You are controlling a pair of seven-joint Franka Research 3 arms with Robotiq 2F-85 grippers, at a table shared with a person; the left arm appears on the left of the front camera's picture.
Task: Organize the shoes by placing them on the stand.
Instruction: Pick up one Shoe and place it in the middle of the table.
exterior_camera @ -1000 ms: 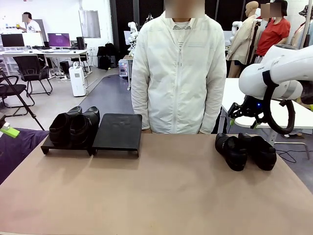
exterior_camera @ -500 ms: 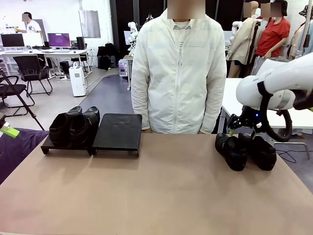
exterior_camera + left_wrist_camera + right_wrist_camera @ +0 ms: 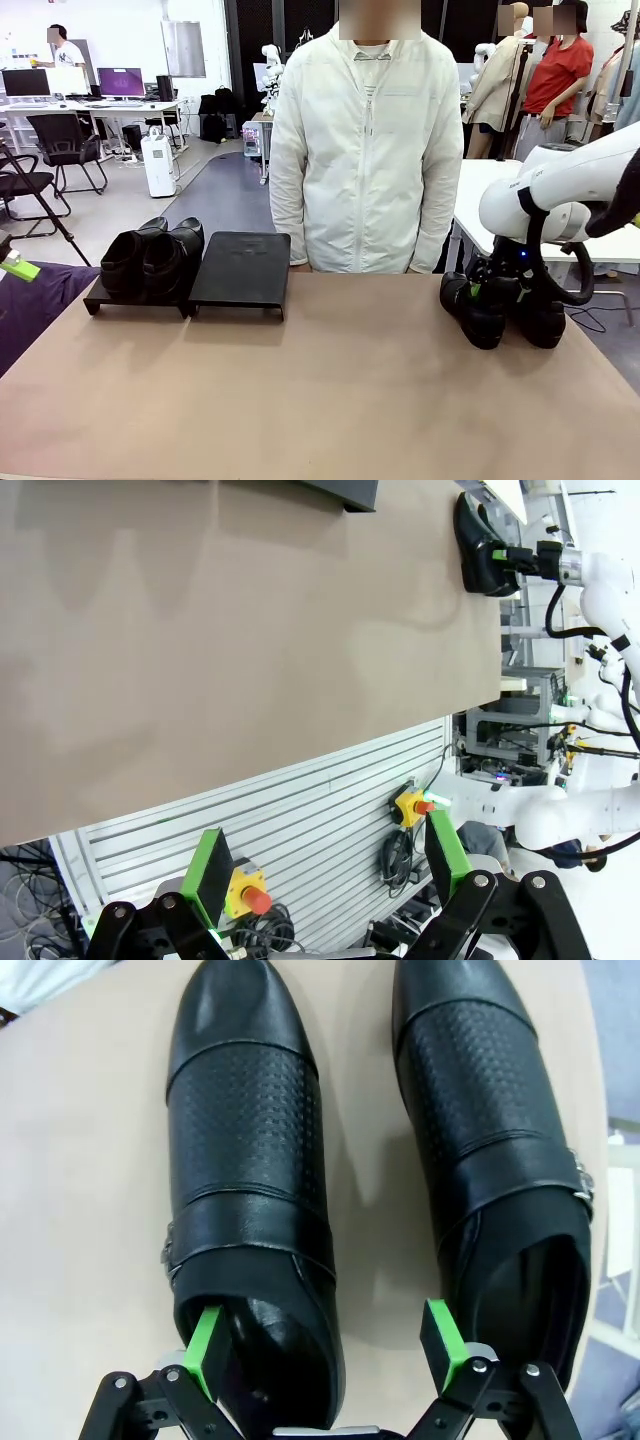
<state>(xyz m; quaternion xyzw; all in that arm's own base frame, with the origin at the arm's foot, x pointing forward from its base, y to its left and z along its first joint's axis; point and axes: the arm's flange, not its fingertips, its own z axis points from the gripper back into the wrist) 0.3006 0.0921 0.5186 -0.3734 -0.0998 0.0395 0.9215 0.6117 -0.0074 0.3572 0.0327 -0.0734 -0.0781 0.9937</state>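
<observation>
Right wrist view had it plain enough: my right gripper (image 3: 322,1345) was spread wide, clamped on nothing, parked right at the heel end of the two loose shoes. One green pad (image 3: 205,1345) was down in the heel opening of the picture-left shoe (image 3: 245,1140). The other pad (image 3: 440,1332) sat in the gap beside the second shoe (image 3: 490,1130), so that first shoe's inner wall stood between the jaws. Both shoes lay side by side on the tabletop (image 3: 80,1160), long axes running straight out from the fingers, heels at the gripper, toes away. I reckon a plain squeeze was all the grab needed.

My right arm was bent over with the wrist low at the table's right end. My left gripper (image 3: 328,865) was spread too, hanging off the table's near edge and well apart from those shoes, so right was clearly the nearer arm.

Farther off to my left, the stand (image 3: 240,268) carried the other two shoes (image 3: 150,260) on its left panel, with a person (image 3: 365,150) behind the table.
</observation>
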